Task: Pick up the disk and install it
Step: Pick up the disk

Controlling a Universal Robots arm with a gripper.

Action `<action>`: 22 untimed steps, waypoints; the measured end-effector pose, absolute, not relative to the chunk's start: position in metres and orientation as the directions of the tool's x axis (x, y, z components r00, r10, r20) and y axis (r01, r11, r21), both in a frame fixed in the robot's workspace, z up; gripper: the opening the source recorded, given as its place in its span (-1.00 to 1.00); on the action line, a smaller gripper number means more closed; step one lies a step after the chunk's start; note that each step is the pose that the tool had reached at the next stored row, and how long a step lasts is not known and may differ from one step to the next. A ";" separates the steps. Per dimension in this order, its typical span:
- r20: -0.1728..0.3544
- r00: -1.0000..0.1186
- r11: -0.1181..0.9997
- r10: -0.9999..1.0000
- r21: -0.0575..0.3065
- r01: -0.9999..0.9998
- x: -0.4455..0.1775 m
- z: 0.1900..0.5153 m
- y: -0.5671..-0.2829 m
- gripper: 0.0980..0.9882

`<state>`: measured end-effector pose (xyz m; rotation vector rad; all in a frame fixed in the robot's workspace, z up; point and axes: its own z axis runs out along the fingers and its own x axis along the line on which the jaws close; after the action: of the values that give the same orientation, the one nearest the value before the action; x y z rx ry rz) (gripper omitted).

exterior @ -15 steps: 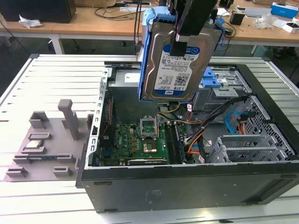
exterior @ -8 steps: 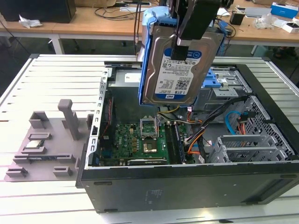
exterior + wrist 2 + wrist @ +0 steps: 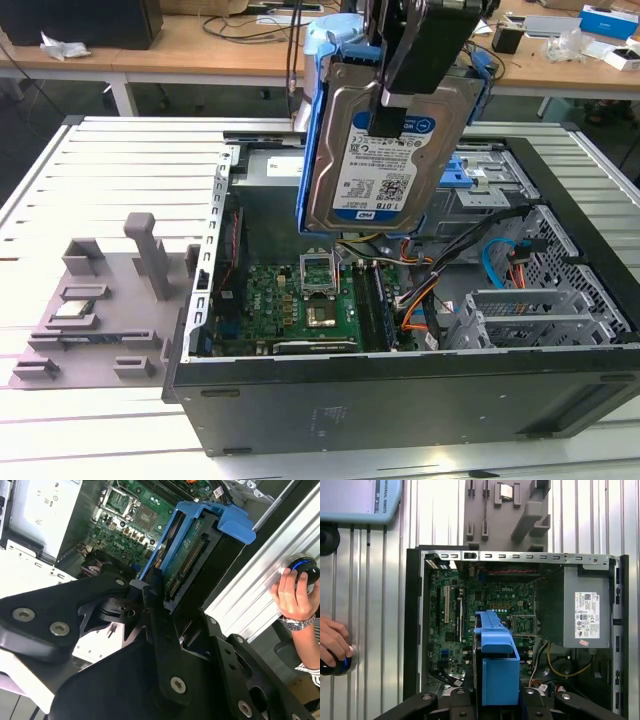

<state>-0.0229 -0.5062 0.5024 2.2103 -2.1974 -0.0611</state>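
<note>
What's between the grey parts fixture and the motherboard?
The case's metal wall separates the fixture from the motherboard, as seen in the first wrist view.

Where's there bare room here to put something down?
The slatted table behind the grey holder, beside the case, is bare; so is the strip before the case. Inside, it's crowded: board, cables, with the disk held above.

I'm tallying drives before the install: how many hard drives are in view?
1. The disk hangs above the open computer case, clamped in the end effector. More could be hidden deeper inside the case.
</note>
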 end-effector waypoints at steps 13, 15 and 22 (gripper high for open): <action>-0.011 0.005 -0.006 -1.000 0.045 -0.999 -0.023 0.501 -0.529 -0.41; -0.011 0.005 -0.006 -1.000 0.045 -0.999 -0.023 0.501 -0.535 -0.41; -0.011 0.005 -0.006 -1.000 0.045 -0.999 -0.023 0.500 -0.552 -0.41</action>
<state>-0.0226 -0.5520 0.4999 2.2100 -2.1977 -0.0610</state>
